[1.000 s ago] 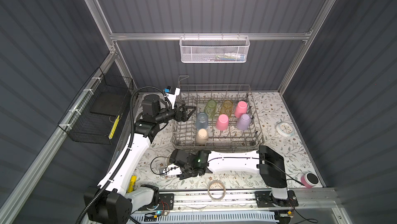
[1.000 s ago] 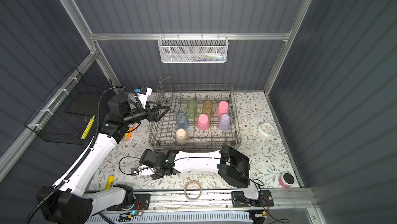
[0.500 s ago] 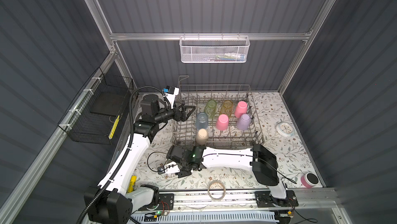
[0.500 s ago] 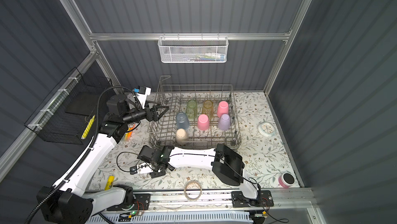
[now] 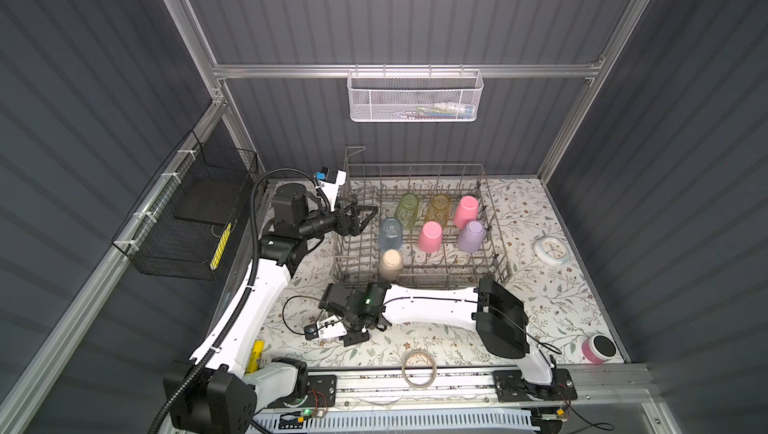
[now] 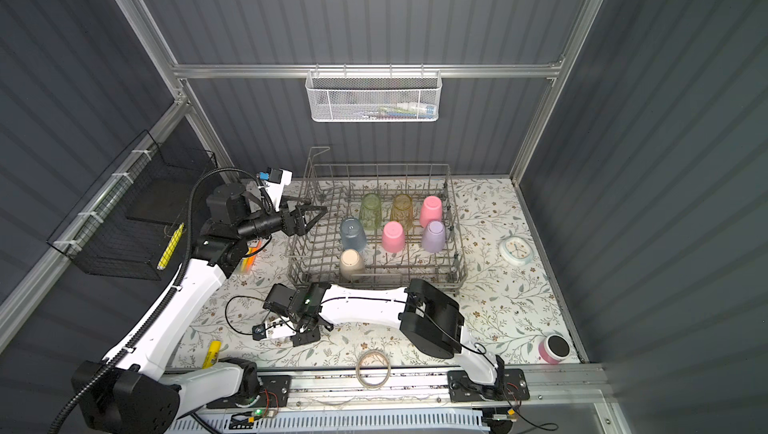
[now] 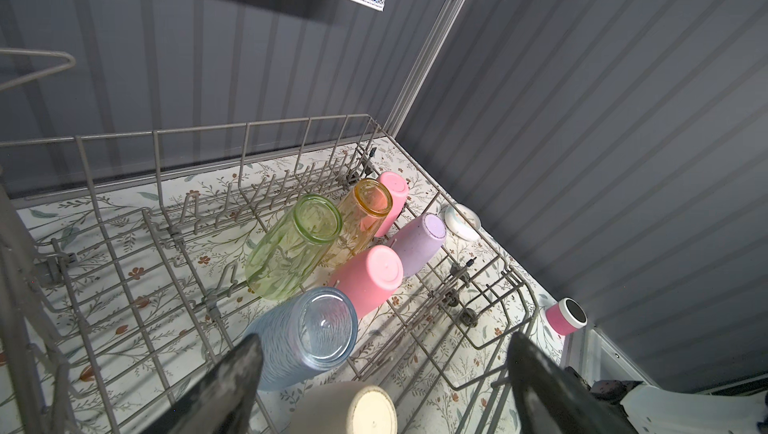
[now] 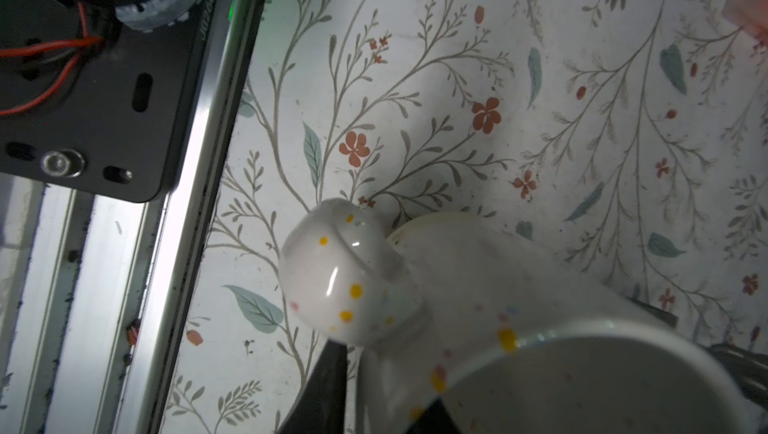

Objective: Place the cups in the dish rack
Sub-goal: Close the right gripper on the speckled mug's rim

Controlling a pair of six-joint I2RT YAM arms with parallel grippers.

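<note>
At front | right end effector (image 5: 345,330) closing (maybe gripping mug (image 8: 478,286))

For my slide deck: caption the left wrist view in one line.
Open left end effector over a grey wire dish rack holding seven upturned pastel and see-through cups.

In both top views you get even overhead light: worktop (image 5: 540,286) bright, walls (image 5: 415,16) dim, frame bars (image 6: 365,71) bowed towards the edges. Your right wrist view is soft, with the white mug (image 8: 478,286) out of focus and glare on the rail (image 8: 203,161). Left wrist view is sharp apart from the blurred left claw (image 7: 382,344).
</note>
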